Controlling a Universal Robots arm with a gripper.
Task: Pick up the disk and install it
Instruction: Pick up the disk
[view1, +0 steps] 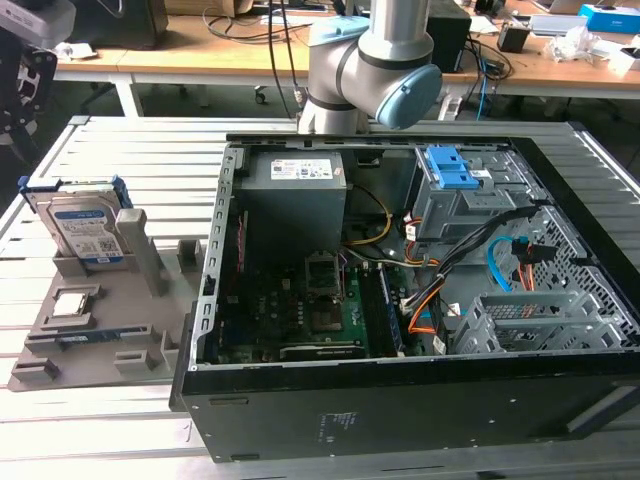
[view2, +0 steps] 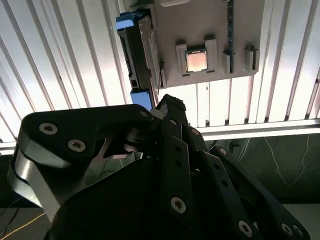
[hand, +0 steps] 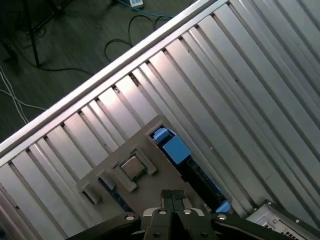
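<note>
We see the black metal gripper (hand: 172, 197) with its two bolted fingers pressed together, gripping nothing and clear of the disk. The flat silver rectangular disk (view1: 88, 225) stands on edge in a slot of the matte grey plastic fixture (view1: 110, 335). It has blue plastic rails and a white label with a blue top band. In both wrist views the disk (view2: 140, 55) (hand: 172, 147) is edge-on. A small square silver processor chip (view1: 72, 303) lies flat in the same fixture. The fixture sits on the ribbed aluminium table (view1: 140, 160), on the exterior view's left of the open black sheet-metal computer case (view1: 400, 410).
</note>
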